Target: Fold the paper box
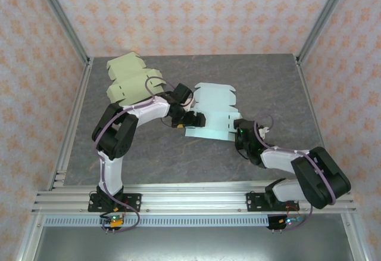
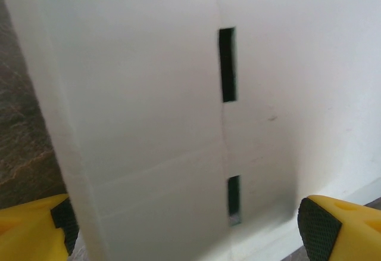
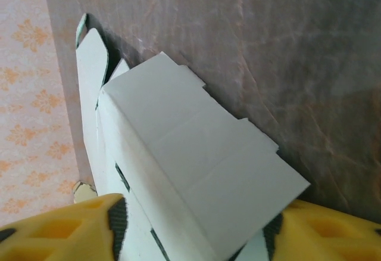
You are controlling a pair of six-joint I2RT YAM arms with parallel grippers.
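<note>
Grey table; left gripper spread astride slotted paper box; right gripper: hold unclear.

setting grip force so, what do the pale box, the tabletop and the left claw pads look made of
Pale box: thin matte card or stiff paper; scored creases and die-cut slots show.
Tabletop: grey-brown and marbled with a faint sheen; stone look, possibly laminate or a mat.
Left claw pads: black, finely dimpled, likely rubber, set in glossy yellow plastic.
</note>
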